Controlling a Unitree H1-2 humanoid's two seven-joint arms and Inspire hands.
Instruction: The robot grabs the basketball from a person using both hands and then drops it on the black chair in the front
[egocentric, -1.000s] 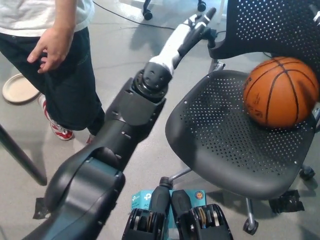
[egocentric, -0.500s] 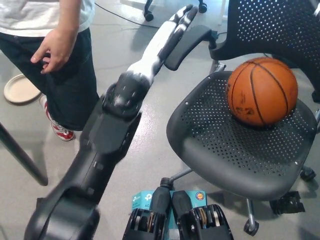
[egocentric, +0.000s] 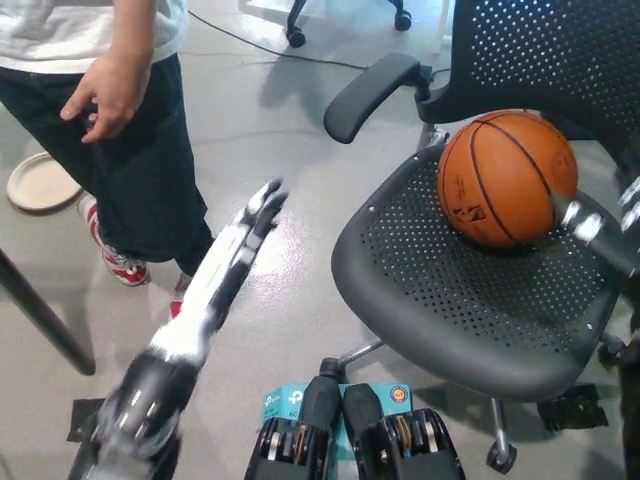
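Note:
The orange basketball (egocentric: 505, 178) rests on the perforated seat of the black chair (egocentric: 440, 300), up against the backrest, with no hand holding it. My white left hand (egocentric: 262, 207) is blurred with motion over the grey floor, left of the chair and well away from the ball, holding nothing with its fingers stretched out. Only part of my right hand (egocentric: 597, 232) shows at the right edge, just beside the ball's right side; its fingers are too cut off to read.
A person (egocentric: 120, 150) in dark trousers stands at the upper left with one hand (egocentric: 102, 95) hanging loose. The chair's armrest (egocentric: 368, 95) juts out to the left. A pale round disc (egocentric: 38, 182) and a dark table leg (egocentric: 45, 315) are at the left.
My left arm has swung down and back from the chair's armrest toward me. The ball has rolled left on the seat. Part of my right hand has appeared at the right edge.

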